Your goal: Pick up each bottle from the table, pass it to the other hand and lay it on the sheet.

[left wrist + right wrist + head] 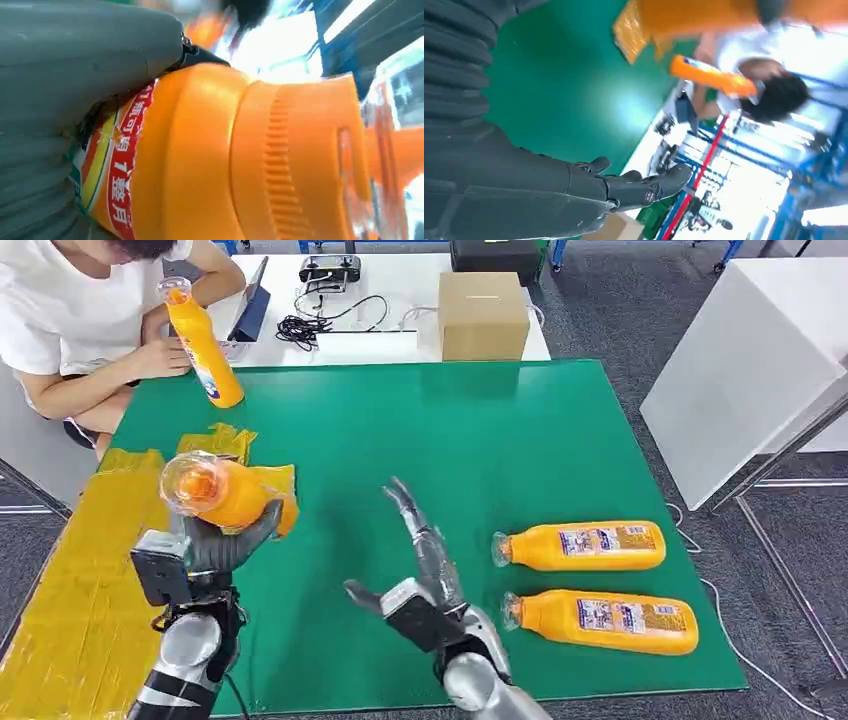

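My left hand (225, 545) grips an orange bottle (222, 493) with a clear cap, held up above the left part of the green table, its cap toward me. The left wrist view shows that bottle (210, 160) close up against my grey hand (75, 75). My right hand (425, 570) is open near the table's front middle, fingers stretched forward and holding nothing; its dark fingers (644, 187) show in the right wrist view. Two more orange bottles (585, 545) (600, 621) lie on their sides at the front right. The yellow sheet (75, 580) covers the table's left side.
A person in a white shirt (70, 300) sits at the far left and holds another orange bottle (205, 345) upright on the table. A cardboard box (482, 315), cables and a controller lie on the white table behind. A white panel (745, 370) stands at the right.
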Robot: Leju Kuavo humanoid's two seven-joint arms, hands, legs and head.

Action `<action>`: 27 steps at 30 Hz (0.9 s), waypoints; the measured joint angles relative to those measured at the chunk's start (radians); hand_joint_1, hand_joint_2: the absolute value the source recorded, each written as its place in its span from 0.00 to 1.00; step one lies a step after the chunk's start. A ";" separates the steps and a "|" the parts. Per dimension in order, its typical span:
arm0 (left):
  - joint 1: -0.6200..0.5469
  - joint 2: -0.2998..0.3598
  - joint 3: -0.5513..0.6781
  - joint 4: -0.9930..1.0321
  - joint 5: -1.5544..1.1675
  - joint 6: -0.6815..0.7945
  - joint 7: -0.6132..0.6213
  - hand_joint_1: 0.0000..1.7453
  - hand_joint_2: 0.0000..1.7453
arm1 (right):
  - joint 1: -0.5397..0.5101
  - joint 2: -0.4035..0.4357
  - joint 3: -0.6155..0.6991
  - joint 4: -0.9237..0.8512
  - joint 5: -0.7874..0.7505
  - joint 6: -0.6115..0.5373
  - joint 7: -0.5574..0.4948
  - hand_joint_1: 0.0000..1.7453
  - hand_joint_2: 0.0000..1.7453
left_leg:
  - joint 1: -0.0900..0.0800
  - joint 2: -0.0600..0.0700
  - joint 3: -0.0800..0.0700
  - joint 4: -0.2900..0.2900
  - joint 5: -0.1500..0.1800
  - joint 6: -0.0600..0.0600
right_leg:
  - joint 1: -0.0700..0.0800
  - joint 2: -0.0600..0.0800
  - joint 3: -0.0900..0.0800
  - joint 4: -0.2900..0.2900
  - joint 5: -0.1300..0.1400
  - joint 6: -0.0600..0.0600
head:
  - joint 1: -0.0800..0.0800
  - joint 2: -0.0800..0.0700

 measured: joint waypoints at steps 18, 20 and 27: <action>-0.010 0.102 0.039 0.168 -1.220 0.108 0.454 1.00 1.00 | 0.146 -0.156 -0.345 -0.326 -0.107 0.140 -0.008 0.00 1.00 | -0.001 0.001 0.000 0.000 0.000 0.000 | -0.001 0.001 0.000 0.000 0.000 0.000 | 0.000 0.000; -0.011 0.107 0.034 0.209 -1.224 0.095 0.472 1.00 1.00 | 0.157 -0.163 -0.378 -0.341 -0.089 0.134 0.001 0.00 1.00 | -0.001 0.001 0.000 0.000 0.000 0.000 | -0.002 0.001 0.000 0.000 0.000 0.000 | 0.000 0.000; -0.031 0.111 0.023 0.358 -1.176 0.078 0.492 0.00 1.00 | 0.167 -0.165 -0.440 -0.348 -0.036 0.094 0.045 0.00 1.00 | -0.001 0.001 0.000 0.000 0.000 0.000 | -0.001 0.001 0.000 0.000 0.000 0.000 | 0.000 0.000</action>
